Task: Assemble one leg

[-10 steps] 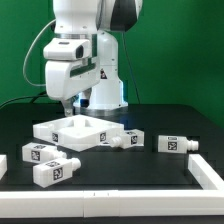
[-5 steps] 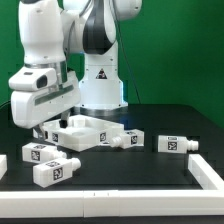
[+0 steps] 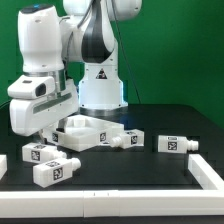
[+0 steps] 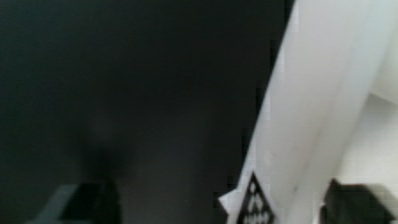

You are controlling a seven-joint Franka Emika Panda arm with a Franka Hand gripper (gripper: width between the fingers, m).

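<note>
Gripper [image 3: 40, 131]: hanging low at the exterior view's left, fingers standing spread apart, clasping nothing.
Leg [image 3: 38, 154]: lying on the black table [image 3: 150, 178], near the gripper and apart from it.
White panel [image 3: 90, 130]: lying beside the gripper, toward the exterior view's right.

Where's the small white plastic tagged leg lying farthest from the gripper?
On the exterior view's right, the small white tagged leg lies alone on the black table, just right of a second leg beside the large white square panel.

2 legs [image 3: 41, 154] lie on the table [image 3: 150, 172] before the panel [image 3: 96, 126].
</note>
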